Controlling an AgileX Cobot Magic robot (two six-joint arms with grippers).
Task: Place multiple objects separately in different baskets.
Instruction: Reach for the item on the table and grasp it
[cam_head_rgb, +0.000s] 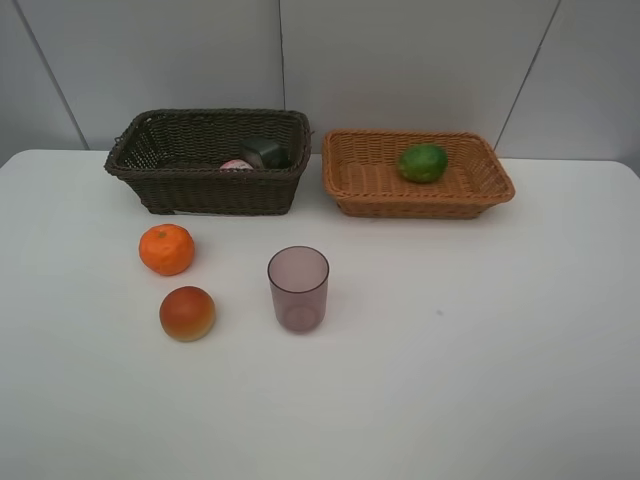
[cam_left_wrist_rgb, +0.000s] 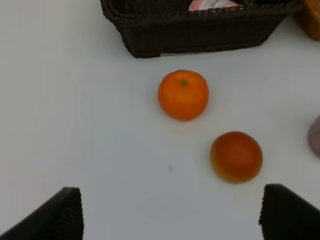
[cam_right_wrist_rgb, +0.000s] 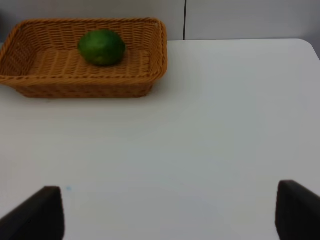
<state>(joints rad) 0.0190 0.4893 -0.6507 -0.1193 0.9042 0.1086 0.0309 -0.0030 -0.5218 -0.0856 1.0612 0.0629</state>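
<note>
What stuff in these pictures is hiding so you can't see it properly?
Pink bottle: in the exterior high view only a sliver shows over the dark basket's front wall; in the left wrist view it is cut by the frame edge.
Dark pump bottle: exterior high view, mostly behind that wall.
Purple cup: left wrist view, cut by the frame edge.
Left gripper, right gripper: only fingertips show in the wrist views; absent from the exterior high view.

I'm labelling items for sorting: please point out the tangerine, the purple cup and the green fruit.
tangerine (cam_left_wrist_rgb: 183, 95), left wrist view, middle of its peel, just below the stem.
purple cup (cam_head_rgb: 298, 288), exterior high view, middle of its front wall.
green fruit (cam_right_wrist_rgb: 101, 47), right wrist view, centre of its skin.
</note>
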